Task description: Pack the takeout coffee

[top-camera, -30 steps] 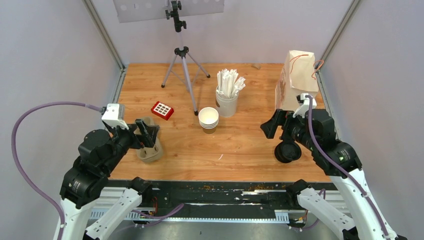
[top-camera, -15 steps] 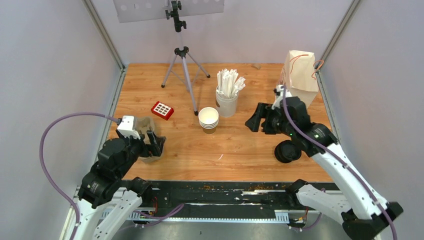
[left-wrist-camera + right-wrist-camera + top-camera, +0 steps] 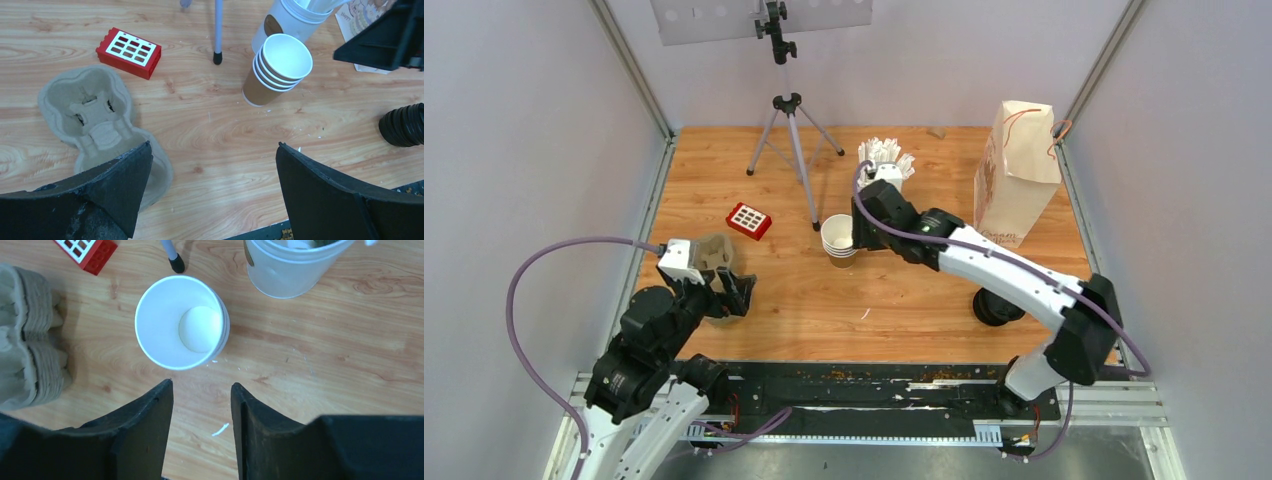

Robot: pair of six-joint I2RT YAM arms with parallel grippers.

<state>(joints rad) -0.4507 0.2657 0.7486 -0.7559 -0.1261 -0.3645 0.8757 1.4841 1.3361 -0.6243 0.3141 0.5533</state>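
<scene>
The takeout coffee cups (image 3: 840, 240) stand nested in one stack mid-table, brown outside and white inside; the top cup (image 3: 180, 322) is empty and lidless. My right gripper (image 3: 201, 386) hovers just above the stack's near side, reaching in from the right (image 3: 858, 236). Its jaws are narrowed but apart, with only bare wood between them. My left gripper (image 3: 214, 146) is wide open and empty over the wood, at the near end of the pulp cup carrier (image 3: 95, 115). In the top view that gripper (image 3: 734, 292) covers the near part of the carrier (image 3: 712, 250).
A pile of black lids (image 3: 997, 305) lies at the right front. A paper bag (image 3: 1016, 170) stands at back right. The white cup of straws (image 3: 295, 265) is just behind the stack. A red block (image 3: 749, 219) and a tripod (image 3: 789, 120) stand at back left.
My right arm has swung left from beside the lids and bag to the cup stack, its jaws narrowing on the way. My left gripper came lower, still over the near end of the carrier.
</scene>
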